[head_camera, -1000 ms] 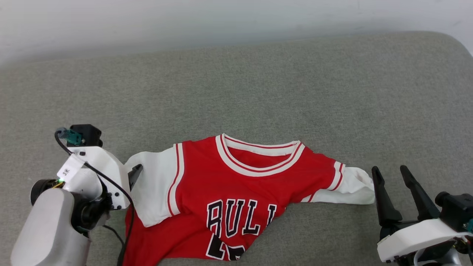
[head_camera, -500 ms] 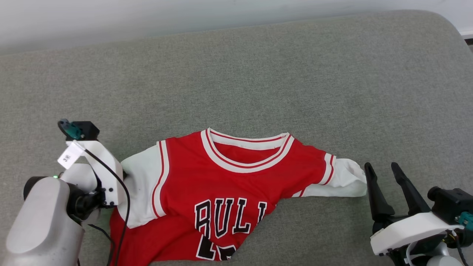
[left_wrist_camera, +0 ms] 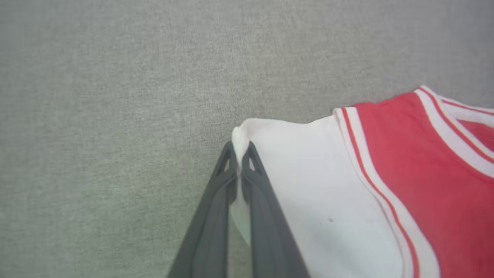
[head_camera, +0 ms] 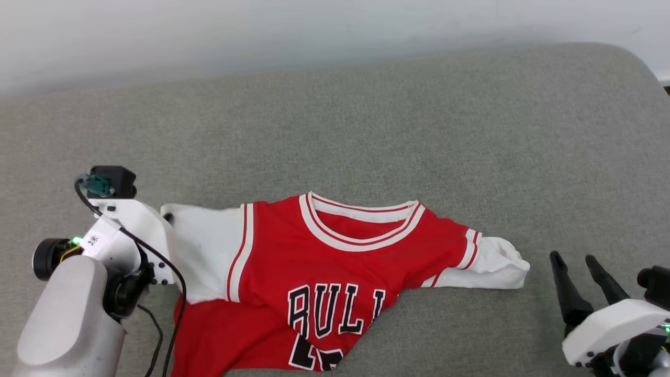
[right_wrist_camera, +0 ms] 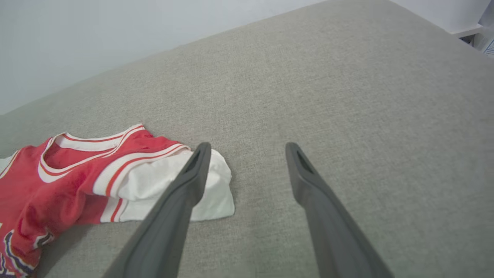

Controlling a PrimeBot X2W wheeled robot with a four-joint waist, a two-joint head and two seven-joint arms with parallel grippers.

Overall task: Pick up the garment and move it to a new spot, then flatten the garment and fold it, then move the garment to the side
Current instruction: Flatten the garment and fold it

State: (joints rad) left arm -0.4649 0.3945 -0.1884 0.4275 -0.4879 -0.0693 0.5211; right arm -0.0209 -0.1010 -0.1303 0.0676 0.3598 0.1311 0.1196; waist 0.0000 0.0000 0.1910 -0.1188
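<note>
The red jersey lies rumpled on a grey cushion, collar toward the far edge, lettering bunched at the near edge. The left gripper pinches the corner of one white sleeve, fingers closed tight on the cloth. The right gripper hovers spread wide and empty just beside the other sleeve, seemingly clear of it.

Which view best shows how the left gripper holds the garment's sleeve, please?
The left wrist view: the left gripper is shut on the garment's white sleeve edge. In the head view its housing covers the grip; the right wrist view faces the other sleeve.
</note>
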